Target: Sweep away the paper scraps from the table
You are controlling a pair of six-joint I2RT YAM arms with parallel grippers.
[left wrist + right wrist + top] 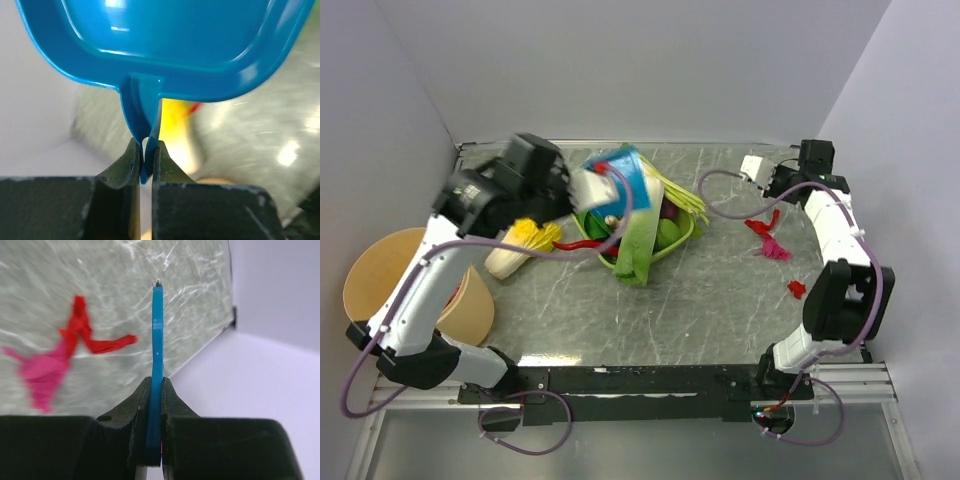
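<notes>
Check the left gripper [146, 151]: its jaws are clamped on the narrow handle of the blue dustpan [165, 45]. In the top view, the pan sits tilted at upper centre of the frame, overlapping the green basket [682, 238].

Check the right gripper [156, 387]: its jaws are pressed against a thin blue piece [158, 330], seen edge-on and standing straight up from the fingers. You cannot tell from this view what that piece is.

Locate the paper scraps [767, 238] on the table [720, 300] at right centre of the top view. A red piece and a magenta tuft lie together, and one more red piece lies toward the lower right. A tan bucket [400, 285] stands at the left edge.
</notes>
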